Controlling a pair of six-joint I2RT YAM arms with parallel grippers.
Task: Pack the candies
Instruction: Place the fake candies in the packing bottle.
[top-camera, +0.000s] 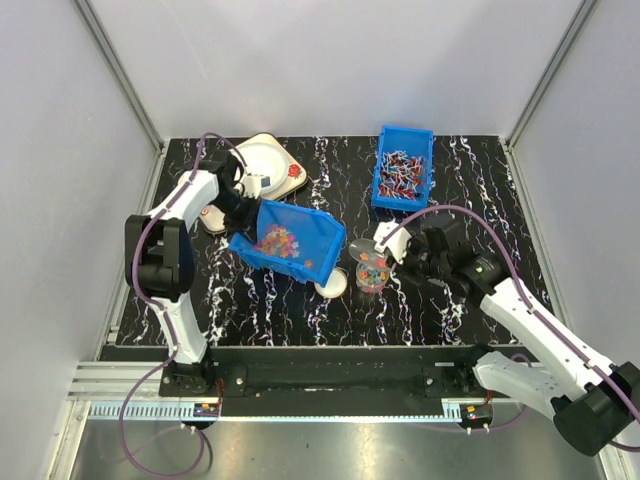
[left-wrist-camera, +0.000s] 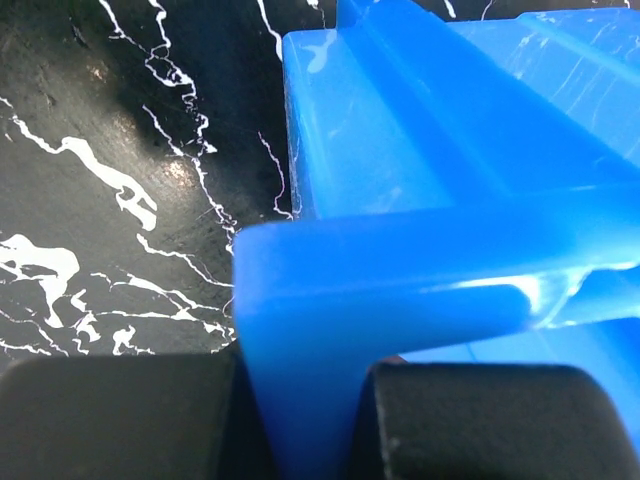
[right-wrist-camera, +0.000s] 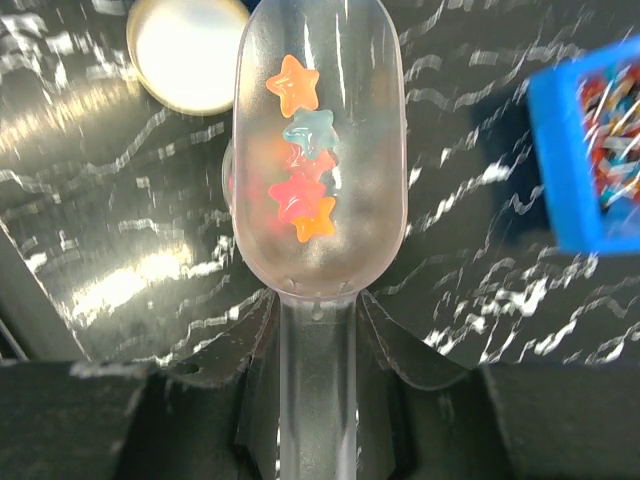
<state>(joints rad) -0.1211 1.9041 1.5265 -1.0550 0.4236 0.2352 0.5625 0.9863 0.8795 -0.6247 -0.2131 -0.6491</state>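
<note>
My right gripper (right-wrist-camera: 318, 400) is clamped on the handle of a clear scoop (right-wrist-camera: 320, 120) carrying a few star-shaped candies (right-wrist-camera: 305, 190), just above the small cup (top-camera: 371, 276), a white lid (top-camera: 333, 284) beside it. Further out on the left, my left gripper (left-wrist-camera: 305, 420) pinches the wall of the tilted blue bin (left-wrist-camera: 430, 180) where most candies lie. A second blue bin (top-camera: 406, 131) of wrapped sweets (top-camera: 403, 172) sits at the back.

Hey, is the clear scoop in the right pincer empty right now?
No, the clear scoop held in the right pincer has orange, blue and red star-shaped candies lying in its bowl.
</note>
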